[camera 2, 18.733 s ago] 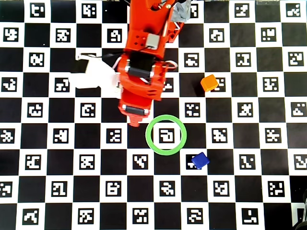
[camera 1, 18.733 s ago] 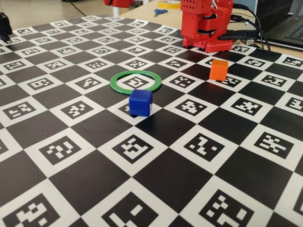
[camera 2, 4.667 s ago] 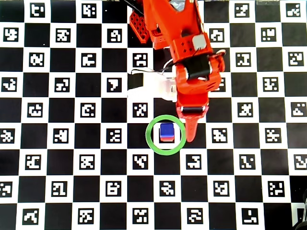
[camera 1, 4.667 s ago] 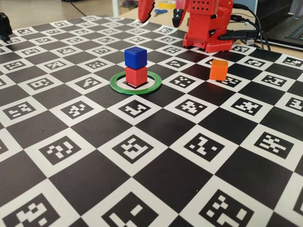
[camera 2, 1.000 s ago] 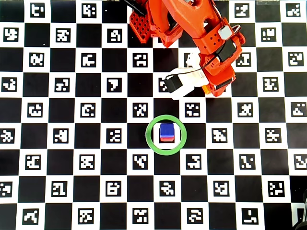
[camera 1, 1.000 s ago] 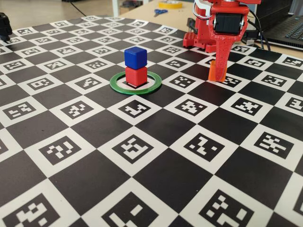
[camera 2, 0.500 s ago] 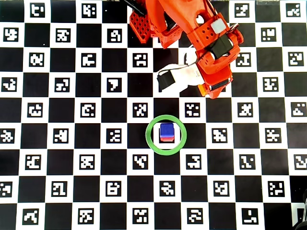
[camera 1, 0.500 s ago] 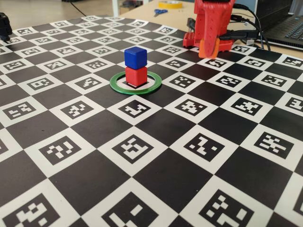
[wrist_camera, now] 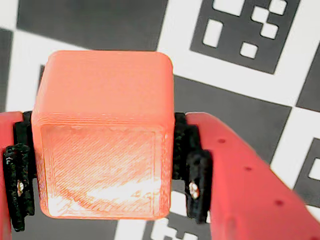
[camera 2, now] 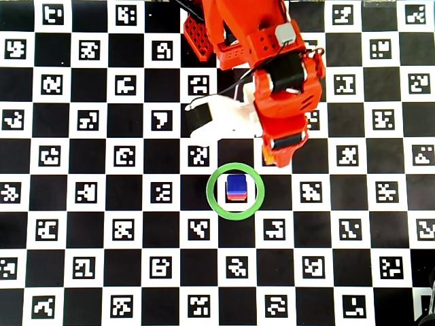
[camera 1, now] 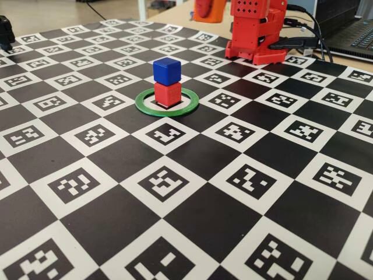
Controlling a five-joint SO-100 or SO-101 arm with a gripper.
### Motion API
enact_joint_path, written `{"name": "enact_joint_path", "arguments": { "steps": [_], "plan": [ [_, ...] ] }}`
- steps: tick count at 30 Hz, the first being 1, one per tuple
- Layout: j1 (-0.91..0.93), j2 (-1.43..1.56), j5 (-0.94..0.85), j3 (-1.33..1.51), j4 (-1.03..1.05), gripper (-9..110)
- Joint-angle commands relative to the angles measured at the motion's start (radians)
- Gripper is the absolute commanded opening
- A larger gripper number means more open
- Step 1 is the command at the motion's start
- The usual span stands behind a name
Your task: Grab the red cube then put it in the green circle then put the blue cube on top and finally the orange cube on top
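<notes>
Final step: jaws clamped on the small bright-orange plastic cube (wrist_camera: 102,135), lifted near the deep-blue plastic cube (camera 1: 166,70) stacked on the matte red cube (camera 1: 167,94); next, centre above and lower.

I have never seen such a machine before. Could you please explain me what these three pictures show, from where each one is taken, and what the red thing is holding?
The red machine is a small robot arm standing on a checkerboard mat printed with square codes.

One picture comes from a camera at the side of the table, low down. One looks straight down from above. The third, the close-up, comes from a camera riding on the arm's wrist.

On the mat lies a thin green ring. Inside it stands a red cube with a blue cube on top.

The arm ends in a two-finger gripper. In the wrist view its fingers press from both sides on an orange cube, held in the air. In the overhead view the gripper is close to the ring, just above and to the right of it.
</notes>
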Motion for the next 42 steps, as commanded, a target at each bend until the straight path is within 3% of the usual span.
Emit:
{"name": "enact_joint_path", "arguments": {
  "steps": [1, 15, 42],
  "plan": [
    [0.041, -0.064, -0.006, -0.187, 0.029, 12],
    [0.146, -0.218, -0.038, -0.25, -0.011, 12],
    [0.186, -0.235, -0.017, 0.012, -0.206, 12]
  ]
}}
